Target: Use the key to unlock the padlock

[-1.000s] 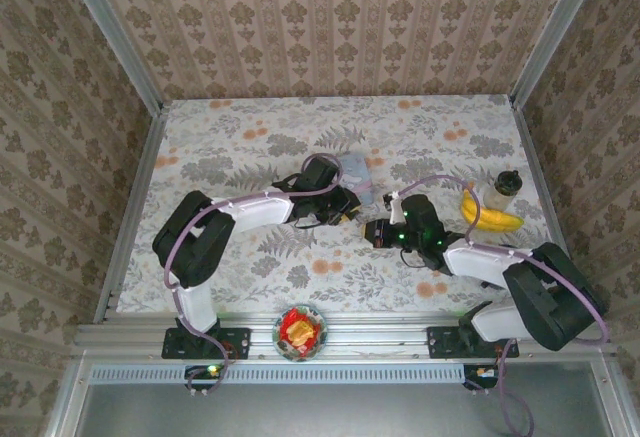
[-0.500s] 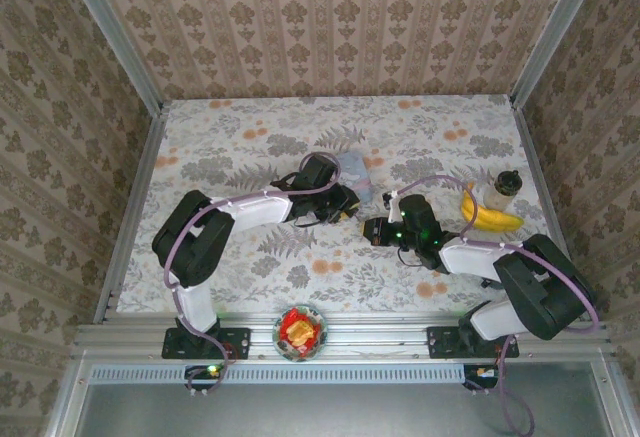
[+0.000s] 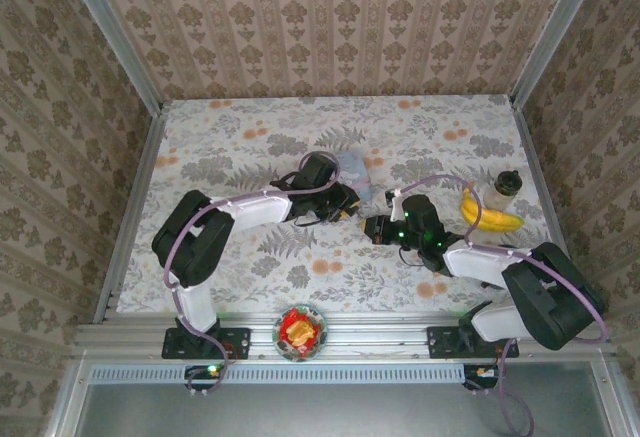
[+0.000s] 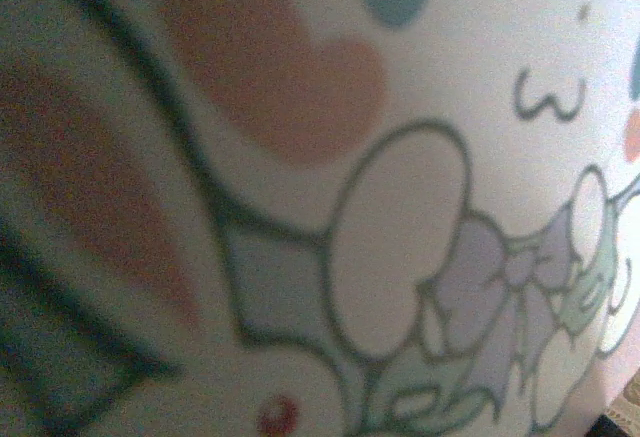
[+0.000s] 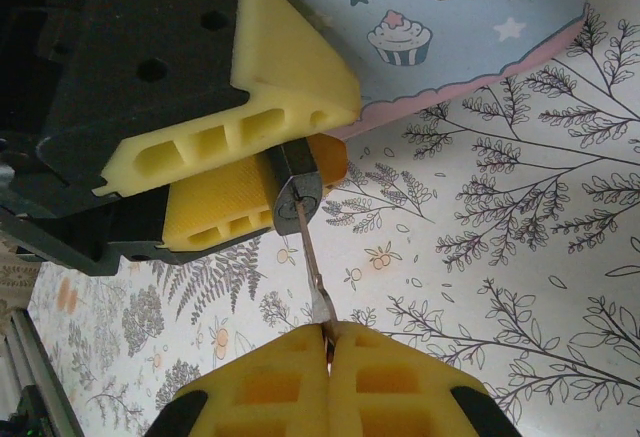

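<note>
Closer now, right gripper (image 5: 328, 345) pinches the key (image 5: 309, 255) into the padlock (image 5: 297, 186) clamped by left gripper (image 5: 322, 140); twist squarely, without bending.

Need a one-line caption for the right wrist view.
Right gripper pinches the key, its tip at the keyhole of the padlock held in the left gripper, tin behind.

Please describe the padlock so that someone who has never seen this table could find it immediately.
Find the pale blue cartoon tin near the middle of the floral table. Right beside it, the left gripper clamps the padlock between yellow pads. It is the small dark block with a round metal face, touched by the thin key.
</note>
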`<act>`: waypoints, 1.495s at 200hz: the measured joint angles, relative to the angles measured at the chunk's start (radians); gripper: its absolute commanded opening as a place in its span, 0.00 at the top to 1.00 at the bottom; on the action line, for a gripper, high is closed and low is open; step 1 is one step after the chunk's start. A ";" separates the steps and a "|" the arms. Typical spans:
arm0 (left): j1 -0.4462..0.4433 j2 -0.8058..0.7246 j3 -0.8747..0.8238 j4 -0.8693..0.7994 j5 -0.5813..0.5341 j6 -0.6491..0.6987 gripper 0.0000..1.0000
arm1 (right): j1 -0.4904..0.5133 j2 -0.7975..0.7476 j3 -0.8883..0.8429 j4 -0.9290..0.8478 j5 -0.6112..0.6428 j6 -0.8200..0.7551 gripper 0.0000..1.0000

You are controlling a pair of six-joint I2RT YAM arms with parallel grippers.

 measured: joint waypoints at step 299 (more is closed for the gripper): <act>0.001 0.006 -0.002 0.021 0.003 -0.003 0.80 | 0.016 0.030 0.008 0.004 0.026 0.018 1.00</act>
